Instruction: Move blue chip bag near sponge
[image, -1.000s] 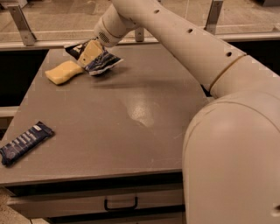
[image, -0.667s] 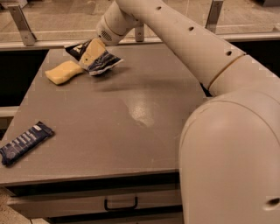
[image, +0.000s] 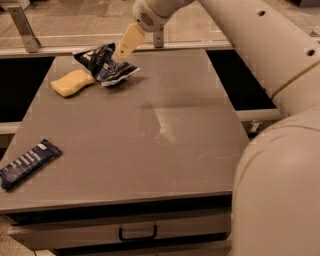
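The blue chip bag (image: 106, 65), crumpled dark navy foil with white lettering, lies on the grey table (image: 150, 145) at its far left. Its left end lies right beside the pale yellow sponge (image: 73, 82). My gripper (image: 121, 54) hangs just above the bag's upper right edge, pointing down and left. It looks open and holds nothing. One pale finger (image: 129, 42) shows; the other is hidden behind it.
A flat dark blue bar wrapper (image: 27, 163) lies near the table's front left edge. A drawer with a dark handle (image: 137, 233) sits under the tabletop. My arm's large pale body (image: 280, 150) fills the right side. A rail (image: 60, 49) runs behind the table.
The gripper has lifted up and to the right off the chip bag. The bag now rests by itself on the table next to the sponge.
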